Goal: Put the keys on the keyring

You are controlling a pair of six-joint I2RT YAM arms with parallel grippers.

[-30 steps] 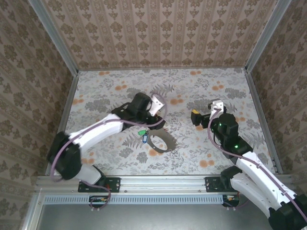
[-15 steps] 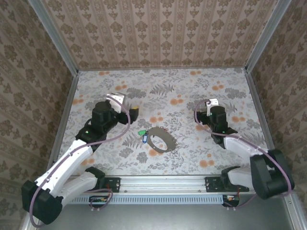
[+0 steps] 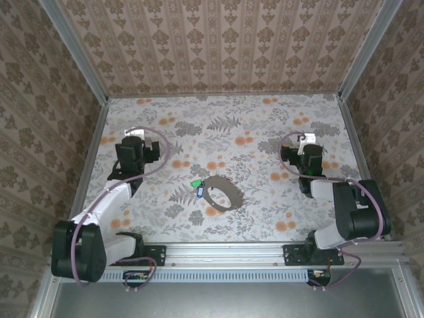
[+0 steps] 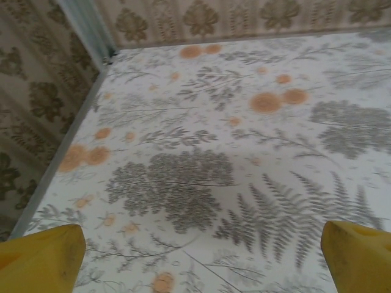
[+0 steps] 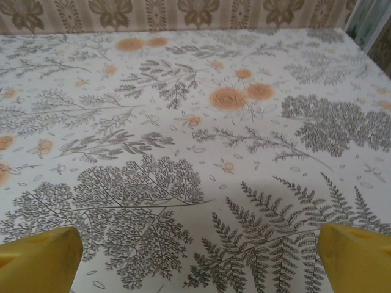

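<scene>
At mid-table (image 3: 265, 212), keys (image 3: 196, 186) just beside keyring (image 3: 222, 197); left gripper (image 4: 197, 259), right gripper (image 5: 198, 256) wide open, empty.

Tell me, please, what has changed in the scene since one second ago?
The left gripper drew back from the keyring to the left, and the right gripper came down lower; both now stand open and empty. The keyring and the green key by it lie where they were.
</scene>
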